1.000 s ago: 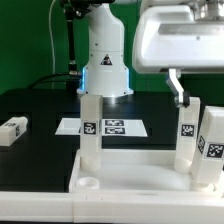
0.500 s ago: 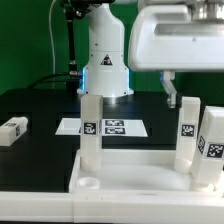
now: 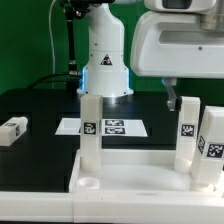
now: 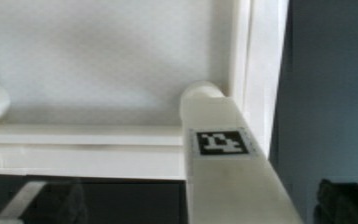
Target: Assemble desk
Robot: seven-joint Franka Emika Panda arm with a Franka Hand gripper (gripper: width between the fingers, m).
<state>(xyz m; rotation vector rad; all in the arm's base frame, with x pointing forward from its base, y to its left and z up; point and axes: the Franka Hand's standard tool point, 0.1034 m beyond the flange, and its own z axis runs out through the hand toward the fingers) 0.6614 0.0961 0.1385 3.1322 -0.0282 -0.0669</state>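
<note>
Tabletop (image 3: 130,172): three upright legs (image 3: 90,130) (image 3: 187,135) (image 3: 212,148) at its corners; fourth leg (image 3: 12,129) lying loose, well apart. Gripper (image 3: 171,97): wide open, empty, above the tabletop.

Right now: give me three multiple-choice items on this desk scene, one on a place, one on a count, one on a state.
1. Where is the loose leg?
A) lying on the black table at the exterior view's left
B) in the hand
C) in a corner socket

2. How many upright legs stand at the tabletop?
A) one
B) three
C) four

3. The hand is:
A) shut on a leg
B) open, holding nothing
C) out of view

Answers:
1 A: it lies alone, left of the marker board.
2 B: three tagged posts stand upright.
3 B: it hangs open above the legs with nothing in it.
</note>
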